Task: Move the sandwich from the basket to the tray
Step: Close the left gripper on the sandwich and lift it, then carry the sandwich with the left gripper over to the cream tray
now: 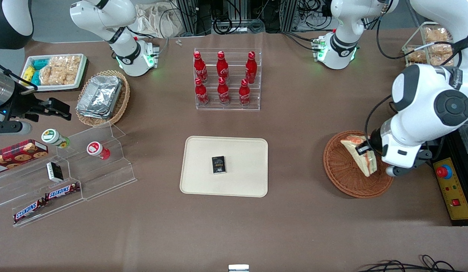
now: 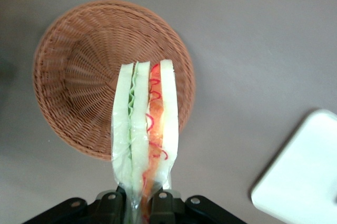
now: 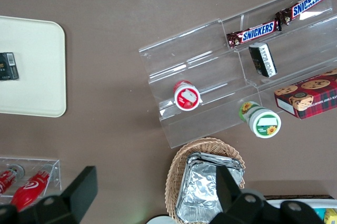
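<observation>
Grab: done, gripper (image 2: 141, 203) clenched on sandwich (image 2: 145, 129) | Where: sandwich up in the air over round brown basket (image 2: 73, 76) | Left: carry to cream tray (image 1: 203, 181) with small black box (image 1: 219, 164), set down, let go

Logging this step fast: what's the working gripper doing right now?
Gripper: shut on the sandwich, held above the basket.
</observation>
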Robot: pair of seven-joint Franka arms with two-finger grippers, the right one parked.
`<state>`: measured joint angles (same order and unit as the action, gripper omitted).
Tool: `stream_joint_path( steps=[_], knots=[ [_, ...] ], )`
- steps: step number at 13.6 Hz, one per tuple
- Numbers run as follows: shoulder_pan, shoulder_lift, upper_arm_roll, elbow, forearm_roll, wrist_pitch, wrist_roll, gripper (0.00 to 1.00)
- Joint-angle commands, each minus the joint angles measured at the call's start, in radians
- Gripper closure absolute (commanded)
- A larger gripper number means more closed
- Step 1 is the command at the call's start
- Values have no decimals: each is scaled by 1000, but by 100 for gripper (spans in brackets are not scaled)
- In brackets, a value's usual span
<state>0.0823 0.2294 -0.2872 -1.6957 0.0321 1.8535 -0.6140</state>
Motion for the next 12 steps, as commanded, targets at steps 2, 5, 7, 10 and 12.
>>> stream_joint_path(
  steps=[2, 5, 7, 10, 12],
  knots=[
    [-3, 19, -119, 33, -6, -30, 57, 86],
    [-24, 83, -207, 66, 8, 27, 53, 86],
    [-81, 126, -207, 70, 24, 99, 59, 85],
    [-168, 208, -207, 82, 68, 180, 42, 84],
    [-213, 273, -205, 122, 97, 210, 36, 84]
  ],
)
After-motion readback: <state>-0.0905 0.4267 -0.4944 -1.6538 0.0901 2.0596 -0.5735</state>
